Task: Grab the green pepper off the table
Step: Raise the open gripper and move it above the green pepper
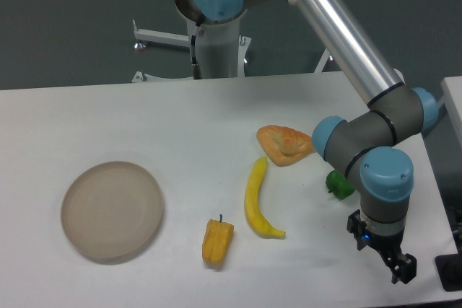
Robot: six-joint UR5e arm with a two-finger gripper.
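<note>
Nearest the camera, at the right front of the large flat white matte table, hangs my black two-finger gripper, pointing down over bare tabletop. From this angle the fingers are dark and small, and I cannot tell whether they stand apart or together; nothing shows between them.

I judge that I am in the approach, with no grasp made yet. The small glossy bright-green bell pepper lies on the table just beyond and to the left of my wrist, and my own grey and blue wrist joints cover its right side. Only a lumpy green sliver shows, so its stem and how it lies are hidden from me. The next move, as I see it, calls for bringing the fingers farther back and left until they straddle the pepper, then lowering with them spread.

To the left sit a yellow-orange pepper, a curved yellow banana and a round beige plate. Farther back, close to the green pepper, lies a golden-brown pastry.
</note>
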